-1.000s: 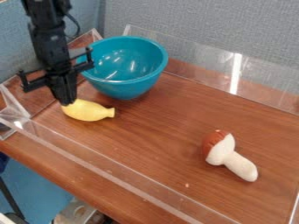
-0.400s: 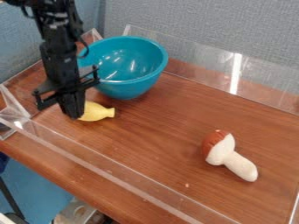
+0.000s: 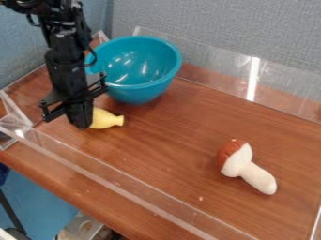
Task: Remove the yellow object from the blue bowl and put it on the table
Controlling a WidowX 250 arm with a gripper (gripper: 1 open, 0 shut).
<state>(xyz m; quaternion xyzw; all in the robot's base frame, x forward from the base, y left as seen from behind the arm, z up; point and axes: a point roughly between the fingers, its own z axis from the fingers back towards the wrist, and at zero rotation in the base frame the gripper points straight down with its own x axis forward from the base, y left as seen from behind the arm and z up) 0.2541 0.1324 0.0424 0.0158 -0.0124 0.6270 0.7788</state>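
Observation:
The yellow object point(image 3: 104, 118) lies on the table point(image 3: 175, 141), just in front of and left of the blue bowl point(image 3: 141, 69), outside it. My gripper point(image 3: 75, 116) points straight down with its tip low over the wood at the yellow object's left end, and it hides that end. Its black fingers look shut. I cannot tell whether they touch the yellow object. The inside of the bowl that I see holds nothing.
A mushroom toy point(image 3: 246, 165) with a brown cap and tan stem lies at the front right. Low clear acrylic walls point(image 3: 238, 70) edge the tabletop. The near-left wall corner point(image 3: 19, 127) stands close to my gripper.
My gripper has sunk toward the table and now covers the yellow object's left end. The yellow object and the mushroom toy have kept their places, but the bowl has shifted slightly back.

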